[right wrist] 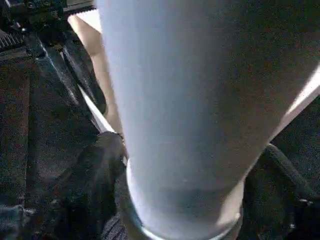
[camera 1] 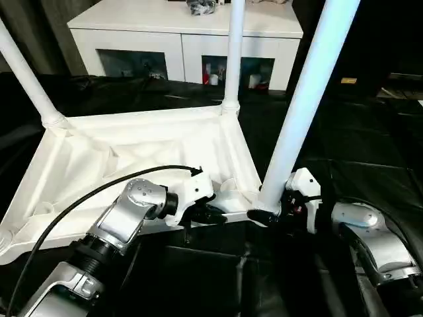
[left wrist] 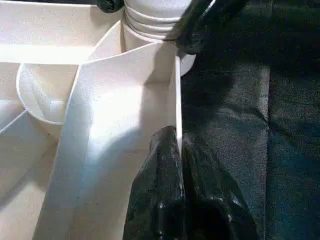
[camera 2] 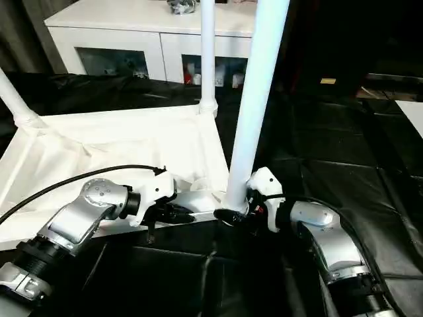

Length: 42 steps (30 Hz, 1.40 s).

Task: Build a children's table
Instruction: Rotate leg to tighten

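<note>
pinching the near rim of the upturned tabletop (camera 1: 132, 142) was the left gripper (left wrist: 176, 145), fingers pressed together either side of the thin wall; just beyond, right gripper (camera 1: 264, 214) clasped around the base of the nearest leg (camera 1: 307, 99) seated in its corner socket.

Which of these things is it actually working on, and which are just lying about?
Part of the job:
tabletop, upside down
three legs standing in its corners
left gripper pinching its rim
right gripper around the nearest leg

Just lying about:
cabinet
black floor covering
</note>
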Available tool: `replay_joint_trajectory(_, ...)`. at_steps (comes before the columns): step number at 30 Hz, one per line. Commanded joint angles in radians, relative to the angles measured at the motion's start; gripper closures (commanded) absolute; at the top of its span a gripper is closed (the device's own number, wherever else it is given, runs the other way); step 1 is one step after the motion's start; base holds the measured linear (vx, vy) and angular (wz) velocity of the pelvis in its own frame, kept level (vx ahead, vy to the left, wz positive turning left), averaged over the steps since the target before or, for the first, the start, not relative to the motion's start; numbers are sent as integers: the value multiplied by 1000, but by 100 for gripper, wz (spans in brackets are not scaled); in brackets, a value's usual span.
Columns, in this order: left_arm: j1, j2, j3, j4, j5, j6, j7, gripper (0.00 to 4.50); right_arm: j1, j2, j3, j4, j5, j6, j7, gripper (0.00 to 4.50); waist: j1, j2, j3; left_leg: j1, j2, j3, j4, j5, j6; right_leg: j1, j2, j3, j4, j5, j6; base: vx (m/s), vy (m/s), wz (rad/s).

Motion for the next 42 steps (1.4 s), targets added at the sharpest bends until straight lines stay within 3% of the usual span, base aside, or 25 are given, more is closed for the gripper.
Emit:
replay_joint_trajectory(1,-2,-4,-9,-14,-5,4,-17,450,-5,2,11,1,3,5,16,127,-2,-12,-56,4,49,-13,-66,-67,100,59,-73,43,-58,-14,-266,0,0,0)
replay_joint_trajectory(2,-2,-3,-9,-13,-4,3,-17,450,-4,3,10,1,3,7,15,153,-2,-13,-56,4,49,-12,-66,-69,101,59,-73,43,-59,-19,-266,0,0,0)
replay_joint_trajectory(8,0,-6,-8,-2,2,7,-3,450,-3,29,2,41,-19,6,-45,175,-2,-11,-56,4,49,-13,-66,-72,97,59,-72,42,-60,-30,-266,0,0,0)
replay_joint_trajectory(10,-2,-26,3,16,9,22,38,450,-11,75,-19,79,-43,22,-156,175,-5,-9,-53,5,49,-13,-69,-94,83,56,-72,42,-65,-71,-262,0,0,0)
replay_joint_trajectory(13,-23,-93,33,68,23,72,163,450,-30,177,-52,126,-83,48,-370,177,-19,-11,-46,9,45,-15,-78,-166,27,53,-72,42,-80,-212,-228,0,0,0)
replay_joint_trajectory(16,-57,-171,73,138,34,114,309,450,-62,279,-98,163,-112,98,-593,178,-29,-11,-41,17,40,-19,-84,-238,-7,49,-70,42,-93,-346,-188,0,0,0)
replay_joint_trajectory(18,-98,-251,106,216,51,126,467,450,-97,364,-123,203,-139,124,-764,178,-34,-7,-40,24,39,-18,-84,-258,-20,37,-68,46,-98,-370,-180,0,0,0)
replay_joint_trajectory(19,-99,-254,108,219,51,125,472,450,-99,367,-124,205,-140,125,-769,178,-35,-10,-41,24,38,-20,-85,-258,-26,40,-68,46,-100,-374,-173,0,0,0)
replay_joint_trajectory(20,-123,-308,141,263,47,92,577,450,-123,415,-128,237,-152,125,-853,178,-31,-11,-43,21,37,-21,-86,-244,-21,44,-70,46,-99,-357,-168,0,0,0)
replay_joint_trajectory(22,-138,-341,160,287,42,76,635,450,-142,441,-122,260,-162,117,-889,178,-29,-8,-42,27,36,-16,-84,-252,-11,37,-68,47,-102,-341,-170,0,0,0)
replay_joint_trajectory(24,-158,-371,159,326,70,49,693,450,-173,470,-86,298,-185,102,-886,178,-27,-11,-46,18,33,-16,-84,-222,13,45,-70,45,-99,-313,-167,0,0,0)
replay_joint_trajectory(25,-163,-372,153,335,82,44,695,450,-179,477,-83,305,-189,92,-884,143,-26,-14,-47,15,34,-16,-83,-209,20,48,-71,45,-98,-297,-165,0,0,0)
replay_joint_trajectory(26,-164,-368,148,334,90,43,685,450,-176,485,-97,287,-157,46,-837,143,-25,-11,-47,13,35,-16,-84,-206,31,48,-73,44,-97,-291,-164,0,0,0)
replay_joint_trajectory(27,-167,-366,147,337,95,42,684,450,-176,487,-103,275,-154,20,-830,108,-24,-12,-49,13,36,-15,-82,-202,38,47,-75,45,-96,-285,-161,0,0,0)
replay_joint_trajectory(28,-167,-366,147,337,95,42,684,450,-176,487,-103,275,-154,20,-830,108,-23,-12,-49,13,35,-14,-82,-194,42,48,-75,45,-96,-275,-162,0,0,0)
replay_joint_trajectory(29,-163,-346,137,328,105,37,656,450,-170,470,-94,238,-167,12,-811,99,-25,-13,-47,6,34,-15,-83,-187,56,51,-75,43,-95,-267,-160,0,0,0)
replay_joint_trajectory(32,-151,-314,128,309,108,25,624,450,-169,437,-100,219,-167,3,-802,65,-36,-9,-52,-10,36,-25,-87,-149,53,64,-76,35,-87,-240,-151,0,0,0)
replay_joint_trajectory(34,-129,-278,114,271,110,19,576,450,-163,390,-95,194,-164,0,-752,57,-39,-9,-57,-3,38,-24,-81,-132,56,60,-76,36,-82,-175,-174,0,0,0)
replay_joint_trajectory(35,-107,-248,97,236,112,21,519,450,-151,342,-75,171,-168,1,-683,57,-38,-11,-64,-7,37,-20,-71,-66,87,65,-74,37,-68,-46,-213,0,0,0)
replay_joint_trajectory(37,-85,-214,68,200,118,-2,448,450,-133,301,-68,148,-155,-8,-607,57,-35,-12,-69,-11,37,-19,-63,-13,118,68,-74,37,-56,58,-234,0,0,0)
replay_joint_trajectory(38,-66,-188,54,166,111,12,394,450,-115,266,-66,125,-135,-14,-538,57,-33,-12,-65,-13,38,-16,-61,3,148,64,-76,37,-54,104,-251,0,0,0)
replay_joint_trajectory(40,-49,-159,32,135,102,-8,327,450,-96,229,-61,103,-123,-32,-468,57,-30,-10,-62,-10,39,-12,-61,-21,162,61,-77,36,-58,65,-265,0,0,0)
replay_joint_trajectory(42,-17,-100,-3,78,70,-28,191,450,-57,157,-49,59,-93,-54,-332,57,-19,-10,-59,-4,48,-13,-65,-55,153,58,-78,36,-61,0,-264,0,0,0)
